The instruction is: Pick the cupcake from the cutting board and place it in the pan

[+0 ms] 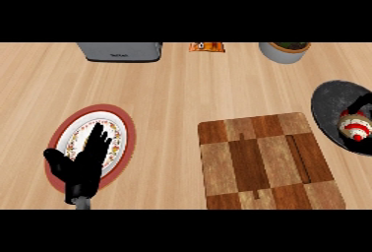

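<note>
Sitting in the dark pan (330, 101), just right of the brown cutting board (265, 160), is the cupcake (354, 127) with red and white icing. The right hand (359, 104) shows only as dark fingers touching the cupcake's top, and I cannot tell if they are curled. Well left of the board, the left hand (83, 160) rests flat with straight fingers over a red-rimmed plate (120, 123).

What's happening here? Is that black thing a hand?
Yes, that is the robot's left hand, open and resting above a patterned plate at the left. The job is moving a cupcake from the wooden cutting board into the dark pan. The cupcake, with red and white swirls, now sits in the pan at the right edge, with dark fingers showing just above it. The cutting board has nothing on it. A toaster and a pot stand at the back.
</note>
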Controlling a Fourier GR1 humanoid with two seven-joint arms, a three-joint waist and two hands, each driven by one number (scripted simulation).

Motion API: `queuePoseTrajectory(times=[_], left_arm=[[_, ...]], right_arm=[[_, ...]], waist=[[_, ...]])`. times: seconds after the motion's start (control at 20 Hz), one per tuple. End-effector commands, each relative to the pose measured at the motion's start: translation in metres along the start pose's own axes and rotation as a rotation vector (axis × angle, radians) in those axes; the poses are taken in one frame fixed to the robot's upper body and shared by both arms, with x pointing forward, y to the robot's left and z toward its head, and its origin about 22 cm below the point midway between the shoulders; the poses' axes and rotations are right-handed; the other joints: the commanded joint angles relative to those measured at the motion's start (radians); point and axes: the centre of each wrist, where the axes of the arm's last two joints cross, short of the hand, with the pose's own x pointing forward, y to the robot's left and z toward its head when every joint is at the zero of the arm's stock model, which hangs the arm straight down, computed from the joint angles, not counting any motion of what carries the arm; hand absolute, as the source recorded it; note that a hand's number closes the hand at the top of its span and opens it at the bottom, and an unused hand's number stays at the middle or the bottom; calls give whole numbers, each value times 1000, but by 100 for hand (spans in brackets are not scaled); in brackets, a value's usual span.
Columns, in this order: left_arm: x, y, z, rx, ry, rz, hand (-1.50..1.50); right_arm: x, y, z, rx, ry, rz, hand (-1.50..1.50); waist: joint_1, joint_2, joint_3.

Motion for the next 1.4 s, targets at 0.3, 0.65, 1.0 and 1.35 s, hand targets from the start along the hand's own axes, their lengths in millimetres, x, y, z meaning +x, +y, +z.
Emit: queuePoseTrajectory(times=[0.3, 0.65, 1.0, 1.35], left_arm=[[-12, 13, 6, -20, 29, -2, 0], [-7, -16, -6, -53, 19, -10, 0], [-3, -12, -10, -54, -1, -12, 0], [-6, -2, -5, -41, 32, -23, 0]], right_arm=[[-69, 40, -59, -5, 76, -38, 150], [-96, 44, -61, 47, 208, 186, -150], [-94, 64, -65, 127, 153, 62, -150], [-91, 48, -82, -2, 73, -431, -150]], waist=[[28, 11, -1], [60, 33, 0], [69, 36, 4], [53, 29, 7]])
